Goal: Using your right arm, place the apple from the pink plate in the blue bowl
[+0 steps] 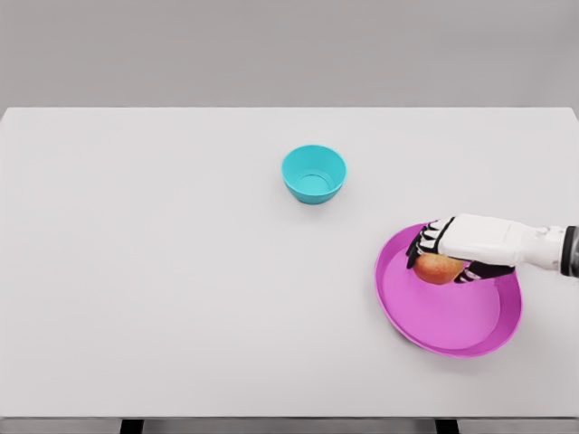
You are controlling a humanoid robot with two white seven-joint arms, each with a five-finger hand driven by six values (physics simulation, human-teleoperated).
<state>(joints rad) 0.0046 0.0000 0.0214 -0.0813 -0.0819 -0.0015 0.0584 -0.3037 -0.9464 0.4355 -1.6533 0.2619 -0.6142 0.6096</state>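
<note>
My right hand [452, 249] over pink plate [452, 334], fingers curled around apple [438, 268], apple at plate's upper part. Blue bowl [314, 174] well apart, up-left on white table [163, 271].

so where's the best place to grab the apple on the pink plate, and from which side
Grip the apple around its round middle, coming from above and the right, as the right hand does now. It lies low in the pink plate, whose raised rim hinders a flat sideways approach, so fingers curling down over the top probably hold best. The blue bowl is up and to the left.
</note>
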